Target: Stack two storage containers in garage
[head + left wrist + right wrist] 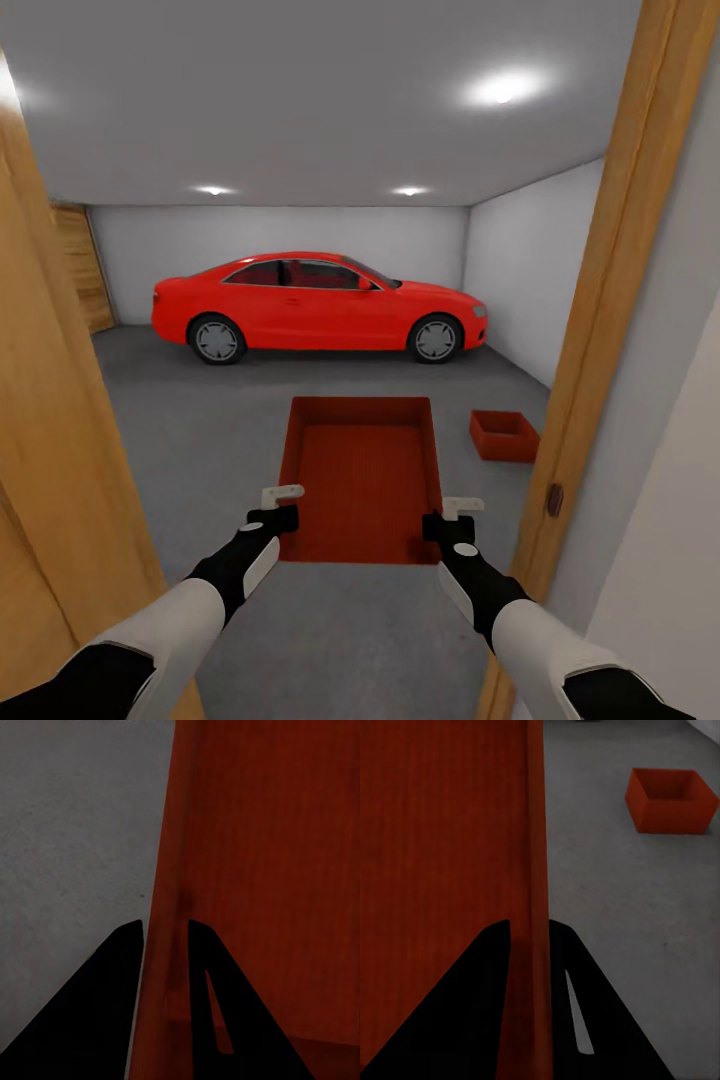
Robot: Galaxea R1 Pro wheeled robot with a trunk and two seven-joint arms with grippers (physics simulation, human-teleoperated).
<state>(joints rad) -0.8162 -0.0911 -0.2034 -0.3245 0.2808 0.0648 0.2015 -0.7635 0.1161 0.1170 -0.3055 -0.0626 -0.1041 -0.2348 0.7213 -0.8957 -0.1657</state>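
I hold one red-orange storage container (362,475) in the air in front of me, open top up, long axis pointing into the garage. My left gripper (280,510) is shut on its left wall near the near corner, and my right gripper (450,520) is shut on its right wall. The left wrist view has the wall (169,870) pinched between the dark fingers (112,975); the right wrist view has the same with the other wall (534,832). The second storage container (504,436) (670,799) sits on the dark grey floor (200,430) ahead to the right.
I stand in a doorway: a wooden door (40,400) close on my left, the wooden frame (600,350) close on my right. A red car (318,305) is parked across the back of the garage. Another light wooden door (82,265) is at the far left.
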